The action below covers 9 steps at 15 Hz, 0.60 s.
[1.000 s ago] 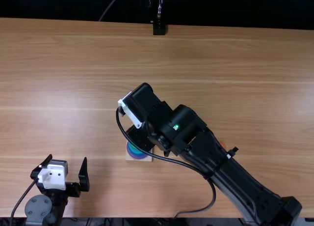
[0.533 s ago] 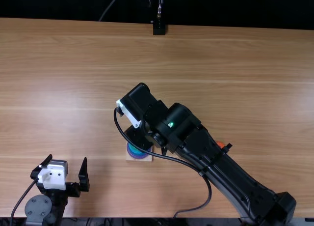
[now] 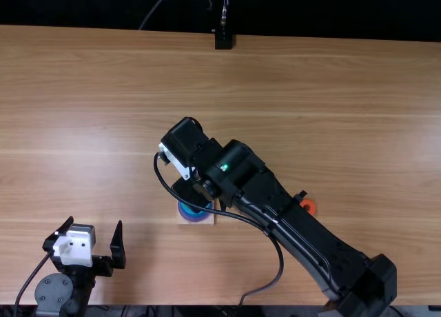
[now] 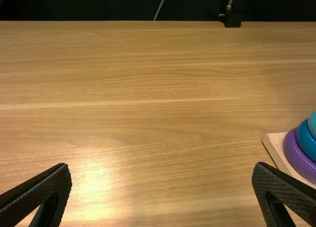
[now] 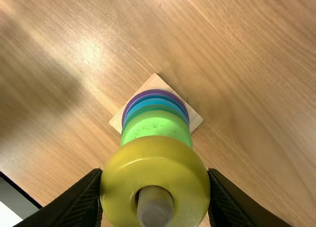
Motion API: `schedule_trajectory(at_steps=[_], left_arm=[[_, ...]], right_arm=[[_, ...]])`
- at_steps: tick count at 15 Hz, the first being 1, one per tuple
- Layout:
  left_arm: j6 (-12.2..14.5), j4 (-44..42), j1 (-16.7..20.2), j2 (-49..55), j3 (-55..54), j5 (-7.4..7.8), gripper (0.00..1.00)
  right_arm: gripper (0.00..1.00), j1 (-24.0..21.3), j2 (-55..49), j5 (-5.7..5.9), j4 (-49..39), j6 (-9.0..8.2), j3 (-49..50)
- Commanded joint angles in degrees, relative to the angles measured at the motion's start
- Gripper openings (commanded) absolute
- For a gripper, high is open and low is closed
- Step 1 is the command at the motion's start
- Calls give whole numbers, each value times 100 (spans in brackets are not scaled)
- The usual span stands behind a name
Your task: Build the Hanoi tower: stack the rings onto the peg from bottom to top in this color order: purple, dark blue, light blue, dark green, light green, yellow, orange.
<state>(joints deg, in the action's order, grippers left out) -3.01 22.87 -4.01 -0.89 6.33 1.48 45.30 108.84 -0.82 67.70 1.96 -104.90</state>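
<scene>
Peg holds 5 rings; right end effector clamps yellow ring above; left end effector gapes empty.

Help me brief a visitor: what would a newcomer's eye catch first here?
Probably the long black right arm, slanting in from the near edge. Then the yellow ring, held in the right claw with the peg's tip in its hole. Last, the orange ring on the table beside that arm.

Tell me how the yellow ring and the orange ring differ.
The yellow ring is gripped by the right tool; the orange ring lies on the table. The peg's tip shows in the yellow ring's hole, while the orange ring is off the peg. Both are round.
</scene>
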Motion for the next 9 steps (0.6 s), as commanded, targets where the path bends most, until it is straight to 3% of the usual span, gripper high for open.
schedule_trajectory(at_steps=[1,2,9], left_arm=[[69,423,67,89,-633,-21,100],[69,423,67,89,-633,-21,100],[69,423,67,89,-633,-21,100]], right_arm=[[69,40,-12,19,-25,-16,-83],[100,32,-12,29,-3,-6,-74],[100,-12,-73,50,-35,-27,-514]])
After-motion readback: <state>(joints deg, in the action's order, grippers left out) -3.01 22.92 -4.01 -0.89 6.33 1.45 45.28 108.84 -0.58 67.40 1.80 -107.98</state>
